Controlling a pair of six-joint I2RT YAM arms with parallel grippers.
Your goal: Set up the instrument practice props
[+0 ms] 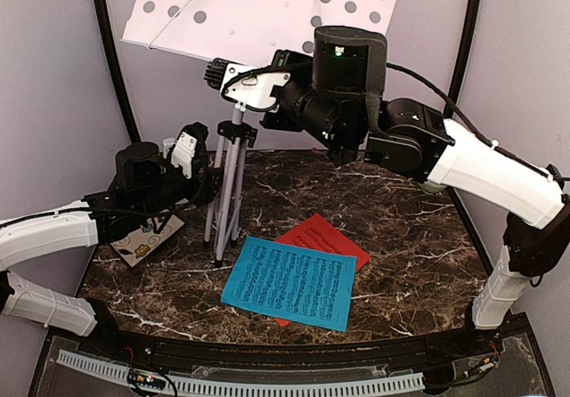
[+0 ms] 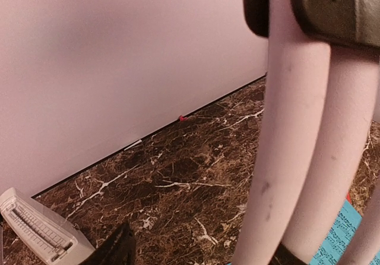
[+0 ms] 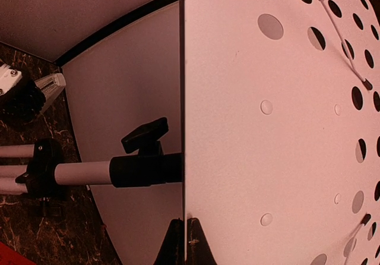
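Left gripper (image 1: 185, 150) low at the far left, just beside the legs of the stand (image 1: 227, 197); partly open, with a dark sliver of one finger at the bottom of the left wrist view and the pale legs filling that view's right side. Below the left arm (image 1: 49, 232), coaster (image 1: 147, 241) flat on the table (image 1: 410, 219), half hidden by the arm. Metronome (image 2: 35, 235) in the bottom left corner of the left wrist view, on the marble near the foot of the wall (image 2: 119, 57), scale face toward the camera, apart from the legs. Next, stand upright toward the back left of the table, legs drawn close together, pole rising to a white perforated desk (image 1: 258, 10), high and tilted. Right gripper (image 3: 185, 229) up at the desk's lower edge, one finger on each side of the thin plate, pinching it. Right of the legs and nearer the front, blue sheet (image 1: 289, 281) flat on the marble, lying over the red sheet (image 1: 325, 235), red corner and edge peeking out behind and to the right. Both sheets well apart from either gripper. Right arm (image 1: 499, 174) arching in from the far right.
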